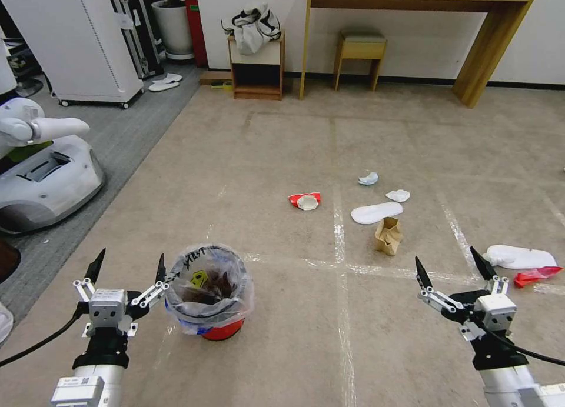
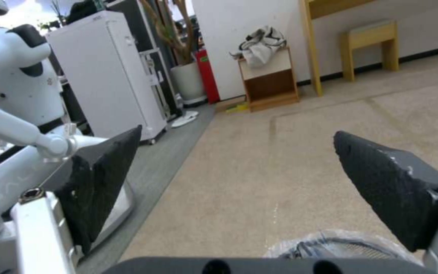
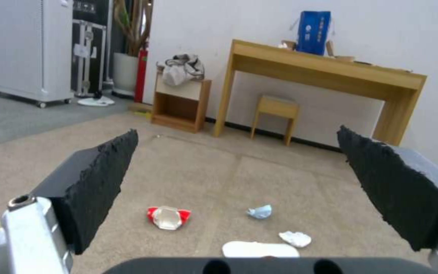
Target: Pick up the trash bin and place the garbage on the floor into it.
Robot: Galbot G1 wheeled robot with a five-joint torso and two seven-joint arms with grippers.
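The trash bin [image 1: 209,292], small and red with a crinkled clear bag, stands on the beige floor [image 1: 282,136] at the lower left. My left gripper [image 1: 130,260] hangs open just left of its rim; the bag's edge [image 2: 340,245] shows below the left gripper [image 2: 237,140]. My right gripper [image 1: 445,260] is open at the lower right, holding nothing. Garbage lies ahead: a red-and-white wrapper [image 1: 305,200], a white insole [image 1: 376,212], a brown paper bag [image 1: 388,235], two tissues [image 1: 368,178] [image 1: 398,195] and a second white insole with a crumpled tissue at its end. Past the right gripper [image 3: 237,137] lie the wrapper [image 3: 168,217] and insole [image 3: 259,249].
Another white robot [image 1: 41,166] stands on the grey carpet at the left, by a white cabinet [image 1: 88,42]. A small wooden shelf [image 1: 257,66], a stool [image 1: 359,48] and a wooden desk [image 1: 471,42] line the far wall. A red scrap [image 1: 535,274] lies beside the second white insole.
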